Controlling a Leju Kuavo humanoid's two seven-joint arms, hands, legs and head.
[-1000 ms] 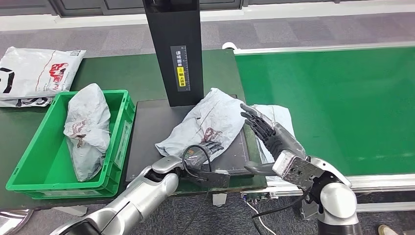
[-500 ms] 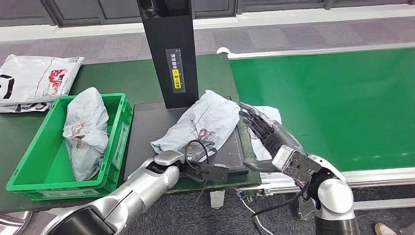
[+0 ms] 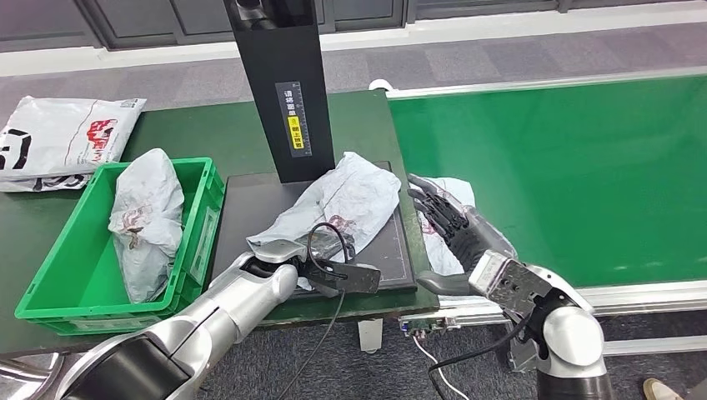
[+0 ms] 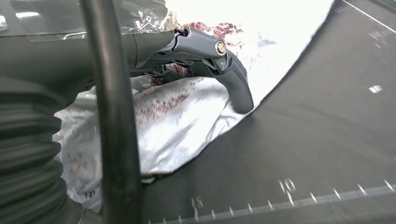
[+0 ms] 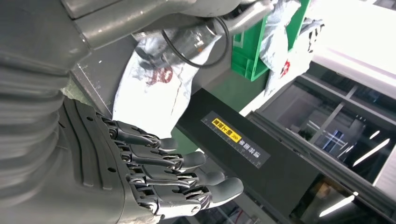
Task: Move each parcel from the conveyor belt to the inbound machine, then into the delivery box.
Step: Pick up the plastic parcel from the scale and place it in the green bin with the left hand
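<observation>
You have a crumpled grey plastic parcel (image 3: 350,204) lying on the flat black scanning platform (image 3: 250,208) of the inbound machine, at the foot of its tall black column (image 3: 279,83); your left hand (image 3: 329,250) rests on the parcel's near end, fingers pressing the wrap, though whether it grips I cannot tell; your right hand (image 3: 446,221) stands empty just beside the platform's right edge, fingers extended and slightly apart, above a second white parcel (image 3: 446,200) at the edge of the green conveyor belt (image 3: 567,167); the green plastic delivery box (image 3: 58,275) to the left holds another grey parcel (image 3: 146,217); two white mailers (image 3: 62,137) lie behind it.
</observation>
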